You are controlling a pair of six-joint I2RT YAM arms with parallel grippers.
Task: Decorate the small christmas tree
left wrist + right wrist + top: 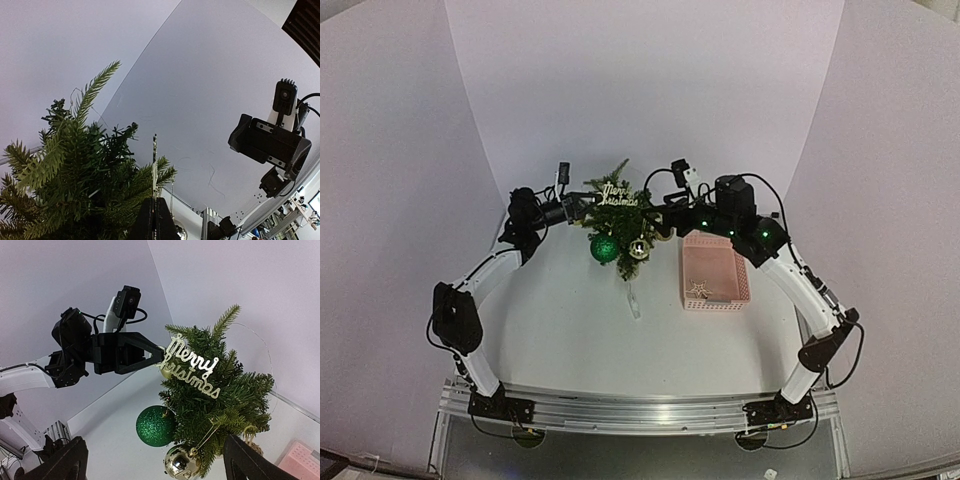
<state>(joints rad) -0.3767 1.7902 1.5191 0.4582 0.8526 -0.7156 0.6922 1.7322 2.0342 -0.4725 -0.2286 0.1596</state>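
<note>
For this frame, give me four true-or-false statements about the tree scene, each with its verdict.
1. The left gripper is shut on the Merry Christmas sign. True.
2. The right gripper holds the green ball. False: it is open and holds nothing.
3. The green ball hangs on the tree. True.
4. The pink basket lies on the left arm's side of the tree. False: it lies on the right arm's side.

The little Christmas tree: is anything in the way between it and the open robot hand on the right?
Nothing visible is. The right gripper is open and faces the small christmas tree directly; only the tree's own green ball, gold ornaments and Merry Christmas sign hang there.
</note>
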